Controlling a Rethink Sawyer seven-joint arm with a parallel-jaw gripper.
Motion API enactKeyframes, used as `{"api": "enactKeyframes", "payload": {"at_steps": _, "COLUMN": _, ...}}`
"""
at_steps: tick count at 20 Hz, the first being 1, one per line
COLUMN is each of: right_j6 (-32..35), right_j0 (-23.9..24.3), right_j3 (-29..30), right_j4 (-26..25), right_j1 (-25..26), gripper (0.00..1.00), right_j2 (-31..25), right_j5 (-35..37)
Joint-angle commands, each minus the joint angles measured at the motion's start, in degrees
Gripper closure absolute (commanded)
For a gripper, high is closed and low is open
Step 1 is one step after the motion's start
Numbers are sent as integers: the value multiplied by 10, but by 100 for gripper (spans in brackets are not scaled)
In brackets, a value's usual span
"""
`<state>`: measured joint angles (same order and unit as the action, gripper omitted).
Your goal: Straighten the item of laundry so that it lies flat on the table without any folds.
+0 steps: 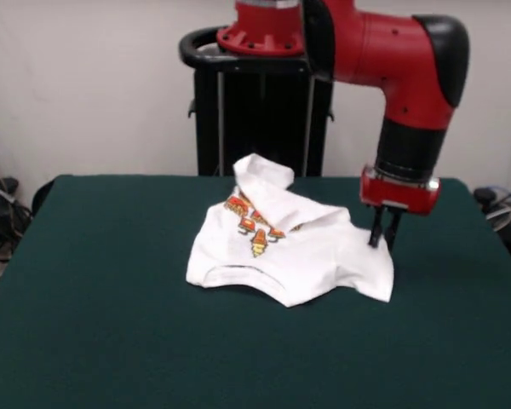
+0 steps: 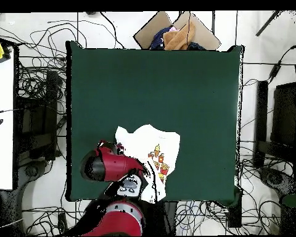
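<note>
The item of laundry (image 1: 281,243) is a small white T-shirt with red and orange food cartoons. It lies crumpled on the dark green table (image 1: 111,324), slightly right of centre, with its far end folded up and over. My gripper (image 1: 384,243) is a little above the table at the shirt's right edge, its dark fingers close together on the cloth there. In the overhead view the shirt (image 2: 147,145) lies near the table's (image 2: 175,86) bottom edge. The red arm (image 2: 107,165) covers the shirt's lower left part and hides the gripper.
The black pedestal (image 1: 255,111) stands behind the table's far edge. In the overhead view an open cardboard box with cloth (image 2: 175,34) sits beyond the table's top edge. Cables cover the floor around the table. A white bench (image 2: 2,117) stands at the left.
</note>
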<state>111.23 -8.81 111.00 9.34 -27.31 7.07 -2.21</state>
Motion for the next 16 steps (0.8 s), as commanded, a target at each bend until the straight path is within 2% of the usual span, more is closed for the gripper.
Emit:
{"api": "enactKeyframes", "payload": {"at_steps": 1, "right_j6": 149, "right_j0": -31, "right_j3": -90, "right_j4": 96, "right_j1": 83, "gripper": 100, "right_j2": -42, "right_j5": -27}}
{"api": "enactKeyframes", "payload": {"at_steps": 7, "right_j6": 157, "right_j0": -83, "right_j3": -120, "right_j4": 180, "right_j1": 85, "gripper": 100, "right_j2": -27, "right_j5": 19}}
{"api": "enactKeyframes", "payload": {"at_steps": 16, "right_j6": 168, "right_j0": -126, "right_j3": -118, "right_j4": 257, "right_j1": 28, "gripper": 100, "right_j2": -20, "right_j5": 119}}
